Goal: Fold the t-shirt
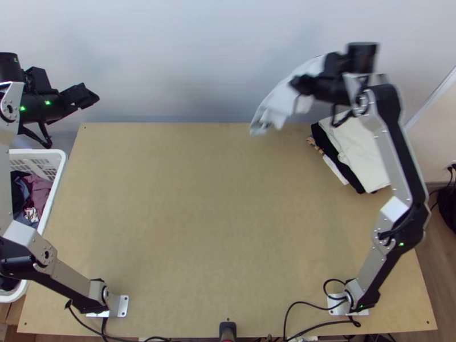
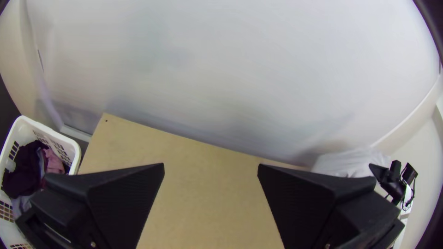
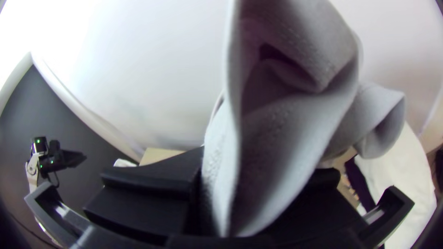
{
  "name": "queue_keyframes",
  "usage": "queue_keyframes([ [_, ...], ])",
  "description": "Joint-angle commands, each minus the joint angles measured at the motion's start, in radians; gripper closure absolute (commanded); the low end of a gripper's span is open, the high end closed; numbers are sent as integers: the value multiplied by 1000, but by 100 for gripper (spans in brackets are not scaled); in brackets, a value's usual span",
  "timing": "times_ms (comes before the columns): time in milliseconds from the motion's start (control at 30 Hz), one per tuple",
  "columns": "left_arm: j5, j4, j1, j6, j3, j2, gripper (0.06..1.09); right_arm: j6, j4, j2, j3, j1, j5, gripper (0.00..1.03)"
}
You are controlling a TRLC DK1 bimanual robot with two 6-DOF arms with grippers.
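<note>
My left gripper (image 1: 90, 97) is over the laundry basket's far end at the left; in the left wrist view the left gripper (image 2: 211, 167) stands open, nothing between its fingers. High at the table's far edge, my right gripper (image 1: 297, 85) is shut on the white-grey t-shirt (image 1: 282, 102), which hangs bunched toward the left. In the right wrist view the t-shirt (image 3: 286, 133) rises in loose folds from the right gripper (image 3: 258, 184) and covers part of its fingers. Which part of the shirt is held, I cannot tell.
A white basket (image 1: 56, 188) of mixed clothes stands beside the table's left edge. Folded clothes (image 1: 359, 154), white over black, are piled at the far right. Bare table (image 1: 211, 216) spreads between the arms. Cables (image 1: 308, 302) lie along the near edge.
</note>
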Motion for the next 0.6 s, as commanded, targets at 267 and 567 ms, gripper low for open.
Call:
queue_keyframes([
  [267, 34, -13, 23, 15, -14, -48, 10, 65, 163, -57, -39, -233, 12, 100],
  [567, 35, -13, 20, 14, -17, -45, 10, 58, 268, -5, -64, -360, -72, 100],
])
